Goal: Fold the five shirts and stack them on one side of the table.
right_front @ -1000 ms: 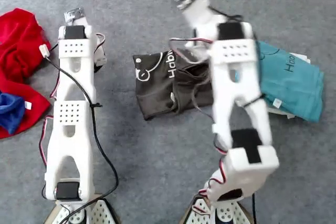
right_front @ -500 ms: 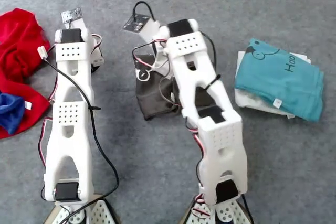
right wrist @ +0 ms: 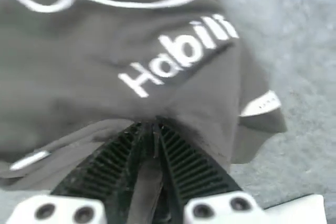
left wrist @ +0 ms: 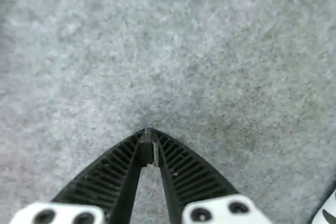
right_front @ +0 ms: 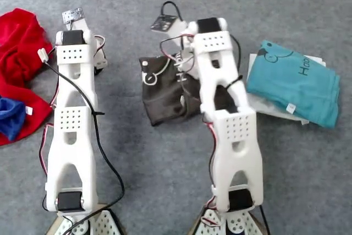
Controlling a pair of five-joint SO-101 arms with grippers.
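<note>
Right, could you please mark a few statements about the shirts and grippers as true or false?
1. The teal shirt lies on a white shirt. True.
2. The left gripper has open jaws. False: they are shut, above bare table.
3. The blue shirt lies on the red shirt. True.
4. The right gripper is at the teal shirt. False: it is at the dark shirt.
</note>
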